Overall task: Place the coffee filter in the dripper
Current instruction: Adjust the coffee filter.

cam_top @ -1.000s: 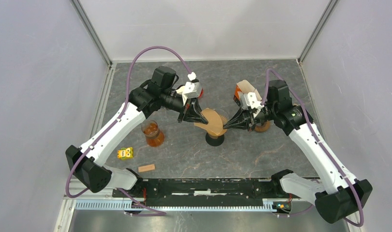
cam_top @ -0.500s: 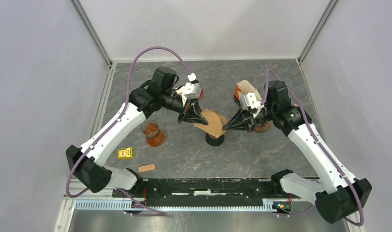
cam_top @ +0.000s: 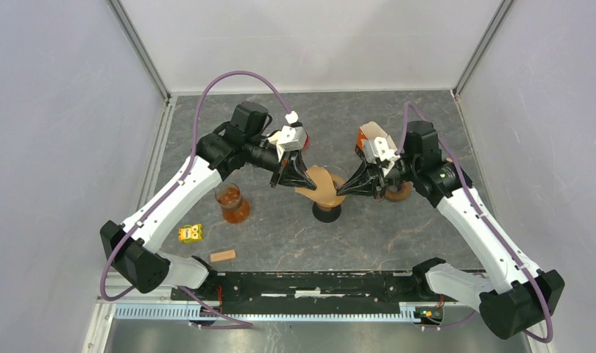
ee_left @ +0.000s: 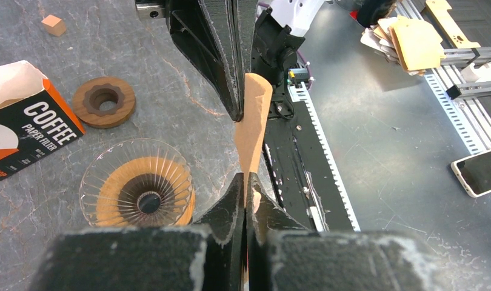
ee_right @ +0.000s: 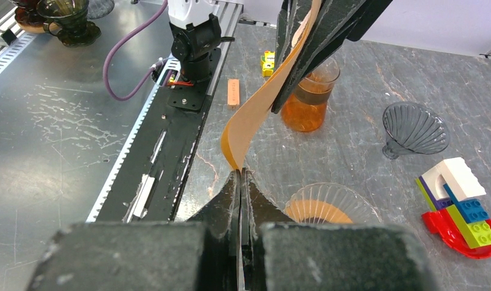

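A brown paper coffee filter (cam_top: 321, 184) hangs between both grippers, just above the glass dripper (cam_top: 327, 208) on its black base. My left gripper (cam_top: 300, 179) is shut on the filter's left edge. My right gripper (cam_top: 343, 191) is shut on its right edge. In the left wrist view the filter (ee_left: 252, 121) runs from my left gripper (ee_left: 244, 177) up to the right gripper's fingers (ee_left: 222, 54), with the dripper (ee_left: 137, 191) below left. In the right wrist view the filter (ee_right: 255, 115) bows upward from my right gripper (ee_right: 240, 173), with the dripper (ee_right: 331, 206) to the lower right.
A glass cup of orange liquid (cam_top: 232, 204), a yellow toy (cam_top: 190, 233) and a small wooden block (cam_top: 222, 256) lie to the left. A coffee filter box (cam_top: 372, 140) and a wooden ring (cam_top: 398, 193) sit by the right arm. A grey funnel (ee_right: 413, 128) and toy bricks (ee_right: 458, 206) are nearby.
My right gripper has moved slightly left toward the left gripper, so the filter bows more and looks narrower over the dripper. The left arm has stayed in place.
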Tool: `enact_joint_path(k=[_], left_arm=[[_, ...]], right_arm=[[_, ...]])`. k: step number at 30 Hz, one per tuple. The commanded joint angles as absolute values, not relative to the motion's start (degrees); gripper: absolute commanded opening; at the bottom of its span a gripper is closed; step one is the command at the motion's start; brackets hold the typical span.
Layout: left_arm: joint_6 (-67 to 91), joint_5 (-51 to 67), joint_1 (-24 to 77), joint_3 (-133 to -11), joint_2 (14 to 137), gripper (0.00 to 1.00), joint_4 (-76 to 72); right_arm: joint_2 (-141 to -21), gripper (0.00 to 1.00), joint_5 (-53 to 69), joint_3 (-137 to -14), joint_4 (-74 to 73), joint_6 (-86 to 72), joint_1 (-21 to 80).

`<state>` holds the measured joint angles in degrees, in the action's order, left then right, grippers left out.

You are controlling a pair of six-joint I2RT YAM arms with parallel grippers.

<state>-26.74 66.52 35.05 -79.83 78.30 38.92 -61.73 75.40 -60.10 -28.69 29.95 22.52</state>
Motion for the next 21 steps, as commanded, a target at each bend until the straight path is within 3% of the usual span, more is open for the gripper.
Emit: enact_joint_path(k=[1, 21], left_arm=[[-28.0, 66.1, 35.1, -79.4, 78.5, 0.02, 36.7], [-19.1, 63.6, 34.8, -78.4, 78.6, 0.02, 28.9]], right_arm=[[-62.2, 0.01, 75.4, -59.9, -25.9, 28.0, 23.1], [-60.1, 0.06, 72.0, -58.6, -30.0, 32.7, 23.3]])
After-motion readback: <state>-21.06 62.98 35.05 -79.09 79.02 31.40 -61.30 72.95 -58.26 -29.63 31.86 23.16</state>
